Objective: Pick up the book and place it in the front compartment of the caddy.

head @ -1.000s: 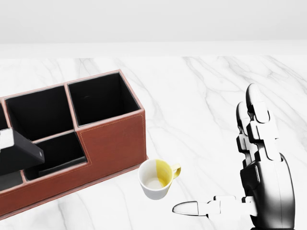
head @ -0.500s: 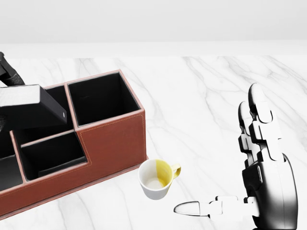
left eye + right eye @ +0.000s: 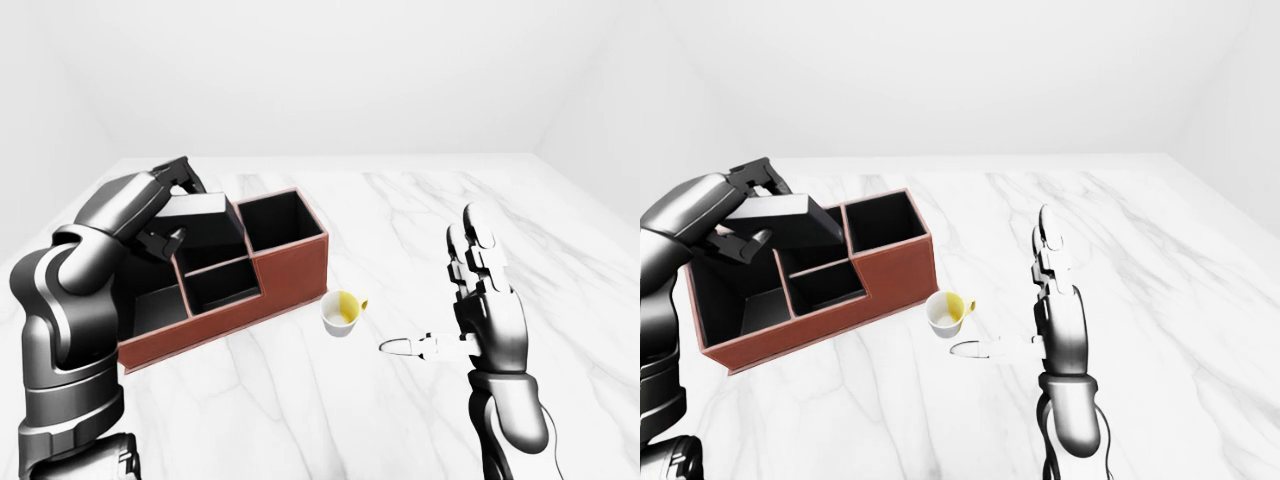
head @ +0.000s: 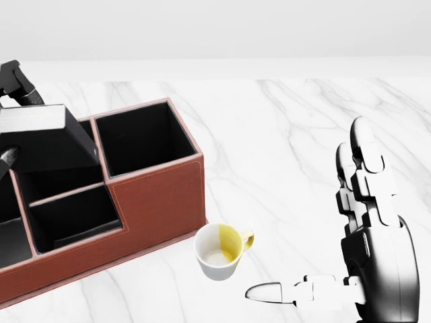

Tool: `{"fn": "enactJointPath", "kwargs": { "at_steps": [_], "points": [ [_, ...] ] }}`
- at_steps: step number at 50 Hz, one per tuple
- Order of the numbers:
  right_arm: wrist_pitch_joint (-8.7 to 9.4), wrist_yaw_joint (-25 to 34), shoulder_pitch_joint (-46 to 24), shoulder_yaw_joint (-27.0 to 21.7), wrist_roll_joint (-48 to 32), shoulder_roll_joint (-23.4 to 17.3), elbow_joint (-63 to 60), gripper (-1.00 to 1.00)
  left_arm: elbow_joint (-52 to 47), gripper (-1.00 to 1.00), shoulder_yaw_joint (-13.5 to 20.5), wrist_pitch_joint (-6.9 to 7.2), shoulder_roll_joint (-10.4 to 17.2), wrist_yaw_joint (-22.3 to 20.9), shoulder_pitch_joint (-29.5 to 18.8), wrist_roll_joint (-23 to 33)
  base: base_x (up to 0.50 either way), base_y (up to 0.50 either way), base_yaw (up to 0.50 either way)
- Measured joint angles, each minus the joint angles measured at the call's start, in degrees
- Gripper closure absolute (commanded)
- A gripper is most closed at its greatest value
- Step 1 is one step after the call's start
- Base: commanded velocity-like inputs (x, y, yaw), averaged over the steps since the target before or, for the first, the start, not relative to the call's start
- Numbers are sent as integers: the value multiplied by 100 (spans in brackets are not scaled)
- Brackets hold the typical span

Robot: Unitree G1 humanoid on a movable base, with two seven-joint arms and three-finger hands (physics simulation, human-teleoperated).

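Book (image 4: pixel 44 138) first: it is a dark, almost black slab with a pale grey upper face and a sharp corner, shown at the left edge of the head view. It is tilted, with its lower right corner over the middle compartments of the caddy (image 4: pixel 158 195). The left hand (image 3: pixel 740 205) holds it, with fingers closed round it from above and a thumb below; this shows best in the right-eye view, at the left of the frame.

Its surface looks matte and flat, like a stiff cover.

The caddy is a box of reddish-brown material like leather, with pale stitching along the edges and black inner walls. It has square compartments at the top and a lower, stepped part toward the bottom left of the head view.

Just beside its lower right corner a small cup (image 4: pixel 221 251) stands upright on the white marble table (image 4: pixel 283 134), which has grey veins. The cup is white outside and yellow inside, with a yellow handle.

At the right, the right hand (image 4: pixel 367 235) is glossy black and silver, standing upright with fingers spread open, thumb pointing left, holding nothing.
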Motion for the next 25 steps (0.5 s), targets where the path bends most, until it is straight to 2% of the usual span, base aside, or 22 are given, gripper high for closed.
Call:
{"fn": "enactJointPath", "kwargs": {
  "at_steps": [15,25],
  "points": [
    [0,4,9,7,-5,-1,-12,-97,268,100,43,0,213,122,-208,-86,0,0,0],
    [0,9,22,3,-6,-3,-36,-97,616,100,-30,0,143,478,-176,-99,0,0,0]
  ]
}}
